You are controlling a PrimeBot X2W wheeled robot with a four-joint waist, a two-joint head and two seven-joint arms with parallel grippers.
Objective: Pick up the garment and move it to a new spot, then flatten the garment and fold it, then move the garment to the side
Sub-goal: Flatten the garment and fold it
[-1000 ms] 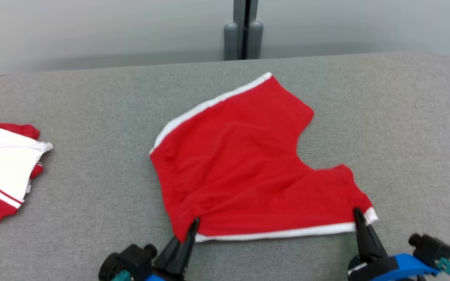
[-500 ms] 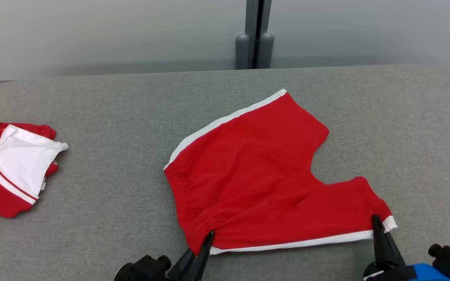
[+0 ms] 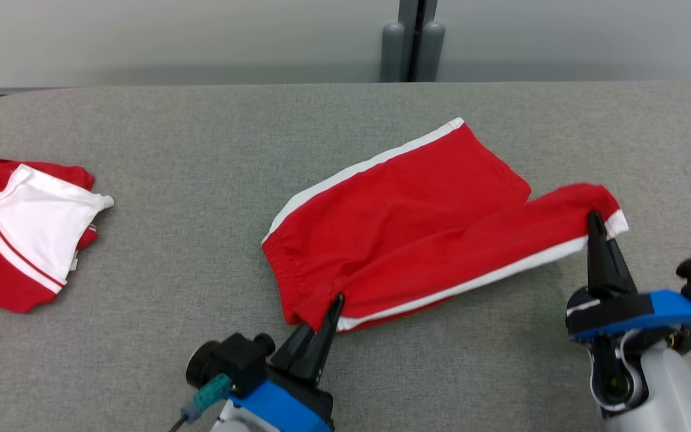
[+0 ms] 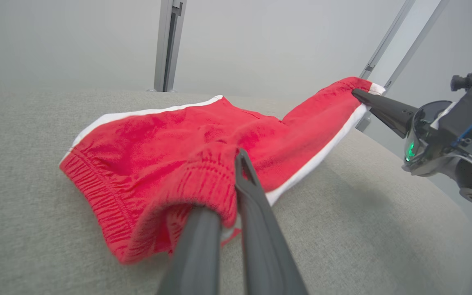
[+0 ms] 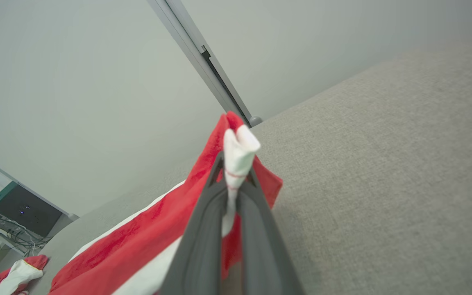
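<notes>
Holding red shorts (image 3: 405, 222) mid grey worktop (image 3: 171, 120): left gripper (image 3: 335, 305) jaws clamped on waistband corner, right gripper (image 3: 593, 219) jaws pinching lifted leg hem. Light, floppy, stretchy cloth imo; corners look like best grab spots.
</notes>
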